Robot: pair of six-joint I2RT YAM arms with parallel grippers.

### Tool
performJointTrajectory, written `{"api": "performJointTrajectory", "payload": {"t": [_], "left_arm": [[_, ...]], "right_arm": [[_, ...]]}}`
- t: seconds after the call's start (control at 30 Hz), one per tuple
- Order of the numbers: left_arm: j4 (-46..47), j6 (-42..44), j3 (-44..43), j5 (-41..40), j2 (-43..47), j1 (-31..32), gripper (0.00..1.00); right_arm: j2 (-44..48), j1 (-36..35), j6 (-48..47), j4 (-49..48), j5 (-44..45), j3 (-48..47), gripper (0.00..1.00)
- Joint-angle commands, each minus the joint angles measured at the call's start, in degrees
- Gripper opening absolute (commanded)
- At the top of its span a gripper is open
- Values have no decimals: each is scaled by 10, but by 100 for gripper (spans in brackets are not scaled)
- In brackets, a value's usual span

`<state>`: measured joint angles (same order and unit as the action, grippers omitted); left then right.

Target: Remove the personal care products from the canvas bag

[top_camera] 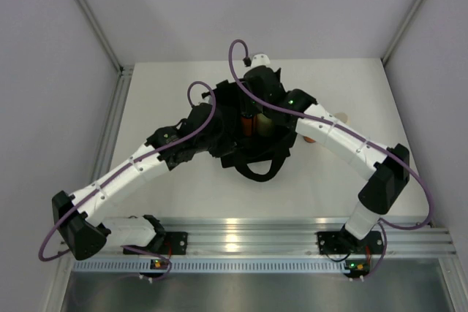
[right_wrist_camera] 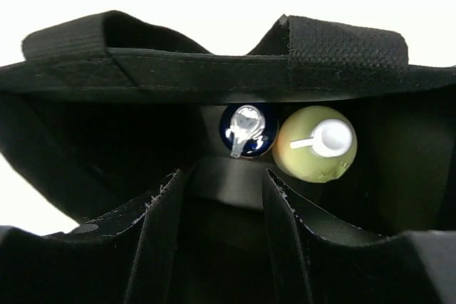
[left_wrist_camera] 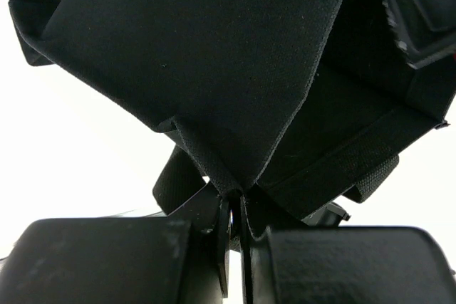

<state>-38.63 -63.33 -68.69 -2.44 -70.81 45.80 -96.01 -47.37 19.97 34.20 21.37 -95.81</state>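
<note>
The canvas bag is being held at the middle of the white table. A fold of its left side is being pinched by the left gripper, whose fingers are pressed together on the cloth. The right gripper is being held in the bag's mouth from the far right. Its fingers are partly spread, with nothing seen between them.

Inside the bag, two products are being shown upright and touching just past the fingertips: an orange bottle with a dark blue cap and, to its right, a pale yellow-green bottle with a white cap. Only their tops are being shown, so any labels are hidden.

On the table right of the bag, a cream-white cylinder and a small orange item are being partly covered by the right arm. Open table is being left near and left of the bag, bounded by the aluminium rail at the near edge.
</note>
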Motion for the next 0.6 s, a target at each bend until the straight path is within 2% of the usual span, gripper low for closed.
{"api": "performJointTrajectory", "payload": {"t": [0.0,0.33,0.57], "left_arm": [[7,-1,-22,21,2,4,0],[7,-1,-21,19,12,4,0],[7,5,-23,40,10,4,0]], "right_arm": [[-8,-3,-14,-25,30,-20,47],[-42,12,-18,-95,18,-1,47],[-73,19,-17,-121,42,5,48]]}}
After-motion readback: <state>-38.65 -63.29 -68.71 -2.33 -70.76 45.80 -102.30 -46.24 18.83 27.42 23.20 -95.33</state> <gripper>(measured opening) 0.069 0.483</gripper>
